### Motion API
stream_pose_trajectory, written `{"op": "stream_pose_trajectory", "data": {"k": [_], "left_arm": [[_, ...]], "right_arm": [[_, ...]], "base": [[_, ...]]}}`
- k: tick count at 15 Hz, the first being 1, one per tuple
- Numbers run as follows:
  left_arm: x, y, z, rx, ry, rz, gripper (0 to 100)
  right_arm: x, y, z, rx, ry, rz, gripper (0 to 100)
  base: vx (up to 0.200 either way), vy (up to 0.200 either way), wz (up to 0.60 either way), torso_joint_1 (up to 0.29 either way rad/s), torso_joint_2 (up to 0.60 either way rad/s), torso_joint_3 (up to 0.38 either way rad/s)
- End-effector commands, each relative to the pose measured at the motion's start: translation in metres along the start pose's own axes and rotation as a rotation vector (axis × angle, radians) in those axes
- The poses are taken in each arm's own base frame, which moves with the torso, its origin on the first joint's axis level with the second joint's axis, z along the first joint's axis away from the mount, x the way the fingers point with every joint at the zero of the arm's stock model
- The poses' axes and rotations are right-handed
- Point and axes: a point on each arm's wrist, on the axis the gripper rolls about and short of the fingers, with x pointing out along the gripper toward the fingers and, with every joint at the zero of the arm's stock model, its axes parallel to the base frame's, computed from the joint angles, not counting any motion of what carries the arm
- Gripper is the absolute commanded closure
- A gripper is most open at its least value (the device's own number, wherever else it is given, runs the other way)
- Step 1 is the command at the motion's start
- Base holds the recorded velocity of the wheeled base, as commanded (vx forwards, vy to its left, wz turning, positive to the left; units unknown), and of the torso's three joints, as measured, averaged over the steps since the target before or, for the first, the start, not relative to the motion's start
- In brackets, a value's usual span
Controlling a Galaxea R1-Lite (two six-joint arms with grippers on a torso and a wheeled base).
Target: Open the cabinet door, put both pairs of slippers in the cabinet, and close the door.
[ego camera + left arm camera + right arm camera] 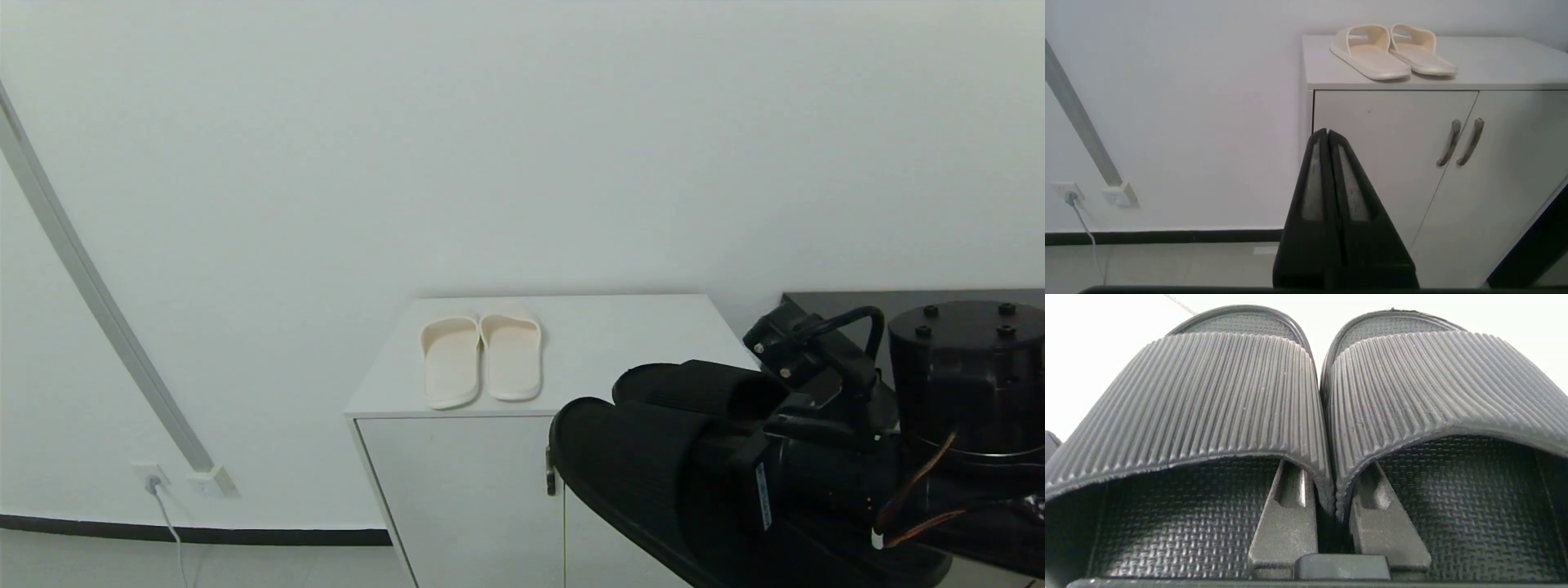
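Black ribbed slippers (1225, 384) pinched by right tool (1331, 498); left tool (1328, 140) pressed together.

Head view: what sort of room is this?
Likely a home-style entryway, perhaps a mock-up: a white two-door cabinet against a plain wall, cream slippers on top, a wall socket near the floor.

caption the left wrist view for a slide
Left gripper shut, facing the closed white cabinet with cream slippers on top.
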Motion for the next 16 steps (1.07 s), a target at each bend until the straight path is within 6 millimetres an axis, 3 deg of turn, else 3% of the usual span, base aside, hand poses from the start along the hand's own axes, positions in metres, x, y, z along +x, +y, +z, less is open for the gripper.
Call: {"op": "stream_pose_trajectory", "data": {"k": [1,8,9,16], "left_arm": [[0.0001,0.0,0.0001,-0.001,0.001,0.002,100],[0.0001,0.0,0.0001,-0.001,0.001,-0.003,100],[0.0001,-0.0001,-0.0001,-0.002,0.003,-0.002,0],[0.0001,0.0,0.0001,-0.002,0.001,-0.001,0]], "right_arm": [[-0.0001,0.0002,-0.0018,-0.01,0.006,0.001,100],[-0.0006,0.0019,-0.0046,-0.023,0.013,0.01,100],[-0.001,0.0023,-0.0044,-0.023,0.011,0.012,100],[-0.001,0.0028,-0.0062,-0.03,0.017,0.013,100]], "base": [[0.0,0.0,0.0,0.0,0.0,0.0],[0.0,0.0,0.0,-0.047,0.12,0.063],[0.0,0.0,0.0,-0.154,0.37,0.212],[0.0,0.0,0.0,-0.219,0.54,0.311]]}}
